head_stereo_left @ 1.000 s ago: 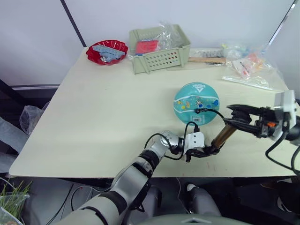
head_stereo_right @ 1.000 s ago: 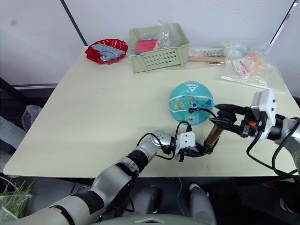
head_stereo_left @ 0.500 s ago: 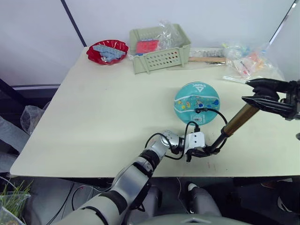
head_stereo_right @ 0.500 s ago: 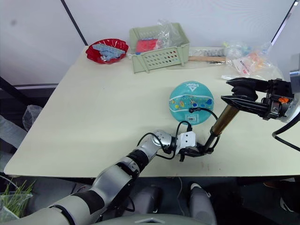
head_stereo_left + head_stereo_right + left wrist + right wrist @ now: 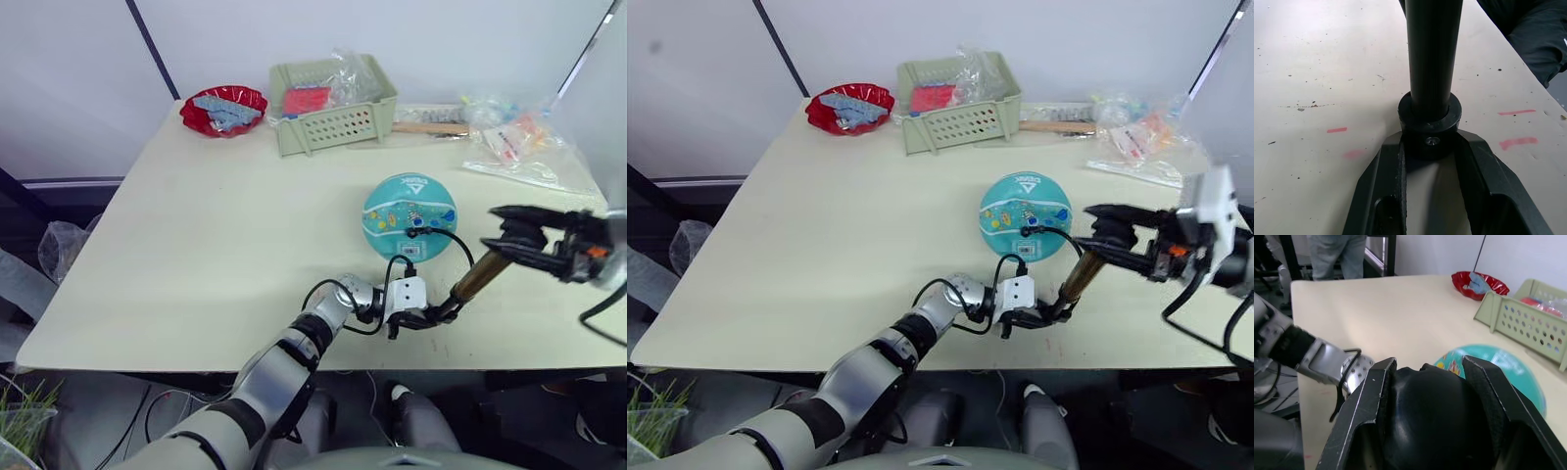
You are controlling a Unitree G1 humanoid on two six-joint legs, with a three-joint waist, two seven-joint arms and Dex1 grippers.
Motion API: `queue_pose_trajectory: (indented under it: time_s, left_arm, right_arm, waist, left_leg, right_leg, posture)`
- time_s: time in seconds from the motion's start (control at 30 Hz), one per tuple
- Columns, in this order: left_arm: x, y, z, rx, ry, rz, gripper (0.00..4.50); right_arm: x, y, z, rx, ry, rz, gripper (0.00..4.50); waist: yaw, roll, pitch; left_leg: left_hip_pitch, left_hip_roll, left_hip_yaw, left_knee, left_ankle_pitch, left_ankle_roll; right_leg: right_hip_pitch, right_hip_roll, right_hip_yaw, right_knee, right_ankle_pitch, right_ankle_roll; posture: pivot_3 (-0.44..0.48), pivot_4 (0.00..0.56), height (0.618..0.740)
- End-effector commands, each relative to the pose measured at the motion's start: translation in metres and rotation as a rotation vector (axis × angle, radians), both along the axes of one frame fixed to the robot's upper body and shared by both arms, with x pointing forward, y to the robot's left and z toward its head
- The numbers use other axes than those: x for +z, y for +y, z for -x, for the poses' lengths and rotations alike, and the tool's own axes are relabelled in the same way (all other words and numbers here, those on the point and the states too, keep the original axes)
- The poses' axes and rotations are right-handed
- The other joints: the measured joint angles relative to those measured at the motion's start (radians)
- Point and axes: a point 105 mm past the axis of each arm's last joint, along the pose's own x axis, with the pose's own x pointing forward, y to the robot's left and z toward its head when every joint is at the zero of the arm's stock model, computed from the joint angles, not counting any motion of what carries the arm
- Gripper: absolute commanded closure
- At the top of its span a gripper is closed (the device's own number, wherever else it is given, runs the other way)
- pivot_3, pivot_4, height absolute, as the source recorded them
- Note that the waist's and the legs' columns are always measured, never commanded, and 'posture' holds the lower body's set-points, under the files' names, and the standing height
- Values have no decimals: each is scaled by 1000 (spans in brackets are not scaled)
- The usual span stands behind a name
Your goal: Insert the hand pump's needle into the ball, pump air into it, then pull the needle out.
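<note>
Left claw (image 5: 428,317): closed around the black base cap of the hand pump (image 5: 477,277), pinning that end against the tabletop (image 5: 216,225) near its front edge.
Right claw (image 5: 516,236): clamped on the pump's rounded black handle at the raised far end, to the right of the ball.
Hand pump: slanted up and to the right between the two claws; a slim, rigid bronze tube, likely light, its metal barrel probably slick, so the black end caps looked the surest holds.
Hose (image 5: 443,233): thin, black and limp, curving from the pump's base up to the ball; it would give no push of its own.
Needle (image 5: 412,233): its small black fitting sat on the ball's near face; the pin was too fine to see, and probably easy to bend sideways.
Ball (image 5: 409,215): teal, resting free on the tabletop just left of the right claw; likely light and apt to roll.
</note>
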Motion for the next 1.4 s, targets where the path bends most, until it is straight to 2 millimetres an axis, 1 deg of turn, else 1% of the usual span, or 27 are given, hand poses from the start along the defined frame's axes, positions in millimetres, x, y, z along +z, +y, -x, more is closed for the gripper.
queue_pose_trajectory:
  time_s: [0.03, 0.17, 0.3, 0.4, 0.47, 0.5, 0.53, 0.57, 0.6, 0.67, 0.73, 0.9, 1.0, 1.1, 1.23, 1.33, 1.4]
  left_arm:
    - [-41, 31, 10, 52, 102, -159, 3520]
    - [-39, 30, 9, 54, 100, -156, 3520]
    - [-37, 29, 7, 58, 102, -147, 3520]
    - [-37, 29, 8, 50, 102, -151, 3520]
    - [-39, 31, 9, 49, 105, -155, 3520]
    - [-39, 31, 9, 48, 105, -156, 3520]
    - [-39, 31, 9, 50, 104, -155, 3520]
    - [-38, 31, 8, 52, 103, -154, 3520]
    - [-37, 31, 7, 54, 103, -153, 3520]
    - [-37, 32, 7, 58, 102, -154, 3520]
    - [-39, 34, 7, 57, 104, -158, 3520]
    - [-40, 35, 8, 57, 106, -162, 3520]
    - [-41, 34, 10, 51, 108, -163, 3520]
    - [-42, 33, 12, 41, 110, -163, 3520]
    - [-42, 32, 13, 39, 108, -163, 3520]
    - [-42, 32, 12, 40, 107, -162, 3520]
    - [-41, 32, 12, 37, 103, -162, 3520]
  right_arm:
    - [-36, -2, -8, -49, 41, 34, 2867]
    - [-59, 0, -9, -53, 72, 29, 2867]
    - [-79, -4, -10, -69, 99, 56, 2867]
    - [-85, -4, -10, -75, 103, 58, 2867]
    - [-79, -3, -11, -77, 91, 34, 2867]
    - [-70, -2, -11, -69, 74, 18, 2867]
    - [-56, -1, -11, -53, 51, -9, 2867]
    - [-40, 0, -10, -29, 23, -1, 2867]
    - [-30, 1, -8, -11, 6, 8, 2867]
    - [-3, 3, -7, 2, -31, -37, 2867]
    - [16, 4, -4, 25, -46, -56, 2867]
    - [56, 0, 3, 44, -92, -79, 2867]
    - [71, -3, 8, 51, -100, -79, 2867]
    - [90, -6, 14, 56, -112, -109, 2867]
    - [106, -7, 22, 68, -109, -126, 2867]
    - [111, -9, 21, 53, -119, -114, 2867]
    - [106, -11, 17, 35, -108, -115, 2867]
  waist:
    - [0, -3, -2]
    - [-1, -4, -3]
    - [0, -4, -3]
    - [0, -3, -3]
    - [0, -3, -3]
    - [0, -3, -3]
    - [0, -3, -3]
    - [0, -3, -3]
    - [0, -1, -2]
    - [1, 4, 2]
    - [3, 5, 3]
    - [2, 5, 4]
    - [2, 6, 5]
    - [2, 7, 5]
    - [3, 7, 5]
    - [3, 8, 5]
    - [3, 8, 5]
  left_leg:
    - [1, 0, 0, 0, 0, 0]
    - [1, 1, -1, 0, 0, 0]
    - [1, 1, -1, 0, 0, 0]
    - [1, 1, -1, 0, 0, 0]
    - [1, 0, 0, 0, 0, 0]
    - [1, 0, -1, 0, 0, 0]
    - [1, 1, -1, 0, 0, 0]
    - [1, 1, -1, 0, 0, 0]
    - [1, 1, -1, 0, 0, 0]
    - [0, 0, 0, 0, 0, 0]
    - [-2, 0, -1, 0, 0, 0]
    - [-4, -1, -1, 0, 0, 0]
    - [-4, -1, -1, 0, 0, 0]
    - [-4, 0, -1, 0, 0, 0]
    - [-4, 0, -1, 0, 0, 0]
    - [-6, -1, -1, 0, 0, 0]
    - [-7, -1, -1, 0, 0, 0]
  right_leg:
    - [0, 0, 0, 0, 0, 0]
    - [0, 1, -1, 0, 0, 0]
    - [0, 1, -1, 0, 0, 0]
    - [0, 1, -1, 0, 0, -1]
    - [0, 1, 0, 0, 0, 0]
    - [0, 1, 0, 0, 0, 0]
    - [0, 1, -1, 0, 0, 0]
    - [0, 1, -1, 0, 0, 0]
    - [0, 1, -1, 0, 0, -1]
    - [0, 0, 0, 0, 1, -1]
    - [-1, 0, -1, 0, 2, -4]
    - [-2, 0, -1, -1, 3, -5]
    - [-2, 0, -1, -1, 2, -4]
    - [-2, -1, -1, -1, 2, -4]
    - [-3, -1, -1, -2, 2, -5]
    - [-4, -1, -1, -2, 3, -5]
    - [-6, -2, -1, -2, 3, -5]
  posture:
    - [0, 150, 740]
    - [0, 150, 740]
    - [0, 150, 740]
    - [0, 150, 740]
    - [0, 150, 740]
    - [0, 150, 740]
    - [0, 150, 740]
    - [0, 150, 740]
    - [0, 150, 740]
    - [0, 150, 740]
    - [0, 150, 740]
    - [0, 150, 740]
    - [0, 150, 740]
    - [0, 150, 740]
    - [0, 150, 740]
    - [0, 150, 740]
    - [0, 150, 740]
